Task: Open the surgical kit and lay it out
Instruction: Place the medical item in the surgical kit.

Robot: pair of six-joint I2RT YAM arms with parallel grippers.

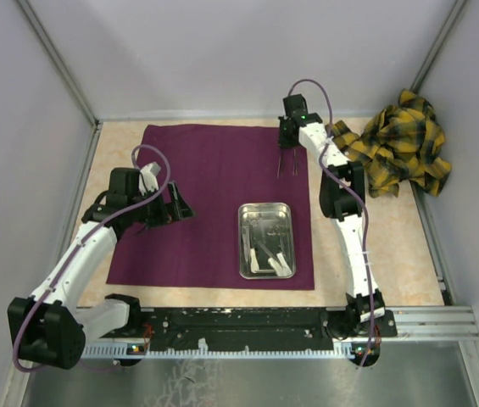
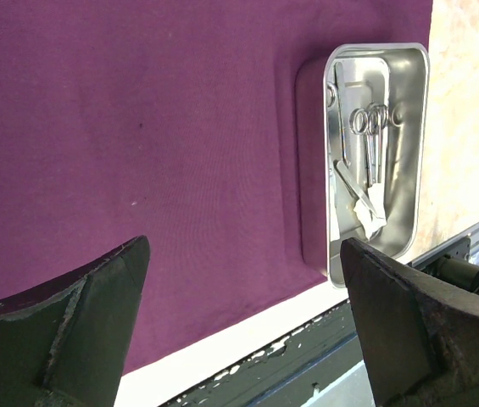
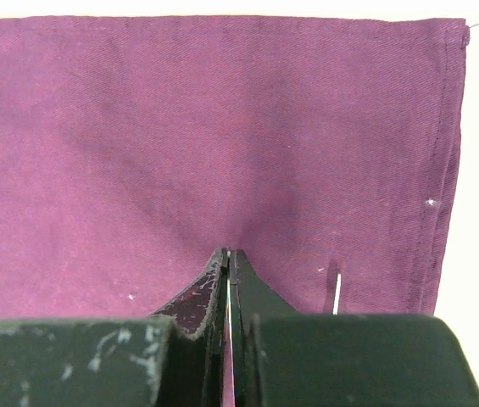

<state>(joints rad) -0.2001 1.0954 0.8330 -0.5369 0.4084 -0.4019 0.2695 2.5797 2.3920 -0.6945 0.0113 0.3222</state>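
The dark purple cloth wrap (image 1: 205, 195) lies spread flat on the table. The shiny steel tray (image 1: 264, 206) stands on its near right part and holds thin scissors (image 2: 370, 136) and small white pieces (image 2: 370, 212). My right gripper (image 1: 288, 140) is over the cloth's far right corner, shut on thin metal forceps (image 1: 286, 163) that lie almost flat along the cloth. In the right wrist view the jaws (image 3: 229, 254) pinch one metal blade, and another thin metal tool lies beside them. My left gripper (image 1: 178, 208) is open and empty above the cloth's left part (image 2: 137, 127).
A yellow and black plaid cloth (image 1: 404, 144) is bunched at the back right, beside the right arm. Grey walls close the table on three sides. A dark metal rail (image 1: 264, 322) runs along the near edge, just beyond the cloth's hem.
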